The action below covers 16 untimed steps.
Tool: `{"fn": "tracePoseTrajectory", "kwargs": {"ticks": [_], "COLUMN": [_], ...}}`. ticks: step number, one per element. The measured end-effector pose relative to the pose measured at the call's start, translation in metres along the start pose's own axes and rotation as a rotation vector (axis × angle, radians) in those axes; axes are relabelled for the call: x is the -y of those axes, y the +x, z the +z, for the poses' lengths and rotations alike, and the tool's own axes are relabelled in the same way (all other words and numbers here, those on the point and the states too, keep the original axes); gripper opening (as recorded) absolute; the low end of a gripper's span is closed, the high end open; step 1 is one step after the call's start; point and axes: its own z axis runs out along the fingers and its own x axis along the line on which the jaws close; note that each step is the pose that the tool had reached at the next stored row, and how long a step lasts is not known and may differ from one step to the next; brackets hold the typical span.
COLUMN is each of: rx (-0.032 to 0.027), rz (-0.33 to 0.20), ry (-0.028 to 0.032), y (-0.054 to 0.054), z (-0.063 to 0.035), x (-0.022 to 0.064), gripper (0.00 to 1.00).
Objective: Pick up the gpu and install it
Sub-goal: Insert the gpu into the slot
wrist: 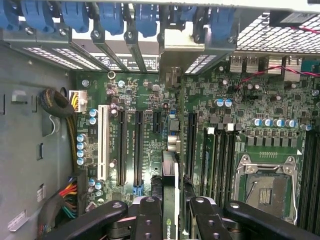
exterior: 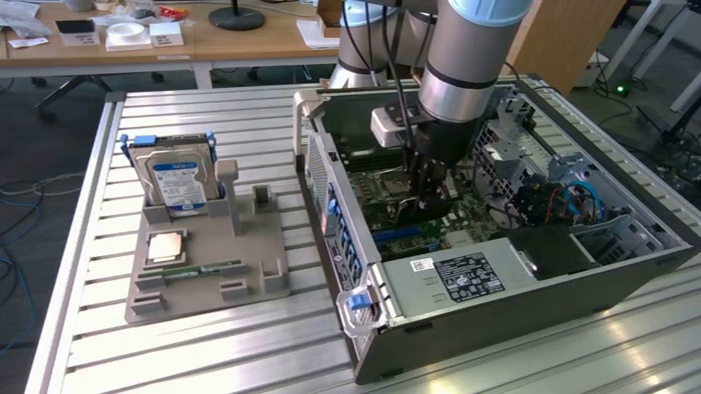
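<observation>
gripping the gpu [wrist: 170, 192] edge-on, the jaws hold it over the motherboard [wrist: 150, 95] inside the computer case [exterior: 515, 305].

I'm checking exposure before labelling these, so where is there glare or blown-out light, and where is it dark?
Exterior view: glare on the slatted metal table low on that view's right; computer case interior shaded under the arm. Wrist view: light blows out through the perforated case wall; motherboard and the gpu in the tool evenly lit.
</observation>
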Motion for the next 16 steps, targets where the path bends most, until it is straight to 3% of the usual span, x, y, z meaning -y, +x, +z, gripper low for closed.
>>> {"fn": "tracePoseTrajectory", "kwargs": {"ticks": [16], "rx": [0.0001], "rz": [0.0], "ry": [0.0001], "y": [-0.0007], "z": [0.0076], "x": [-0.0052], "gripper": [0.26]}}
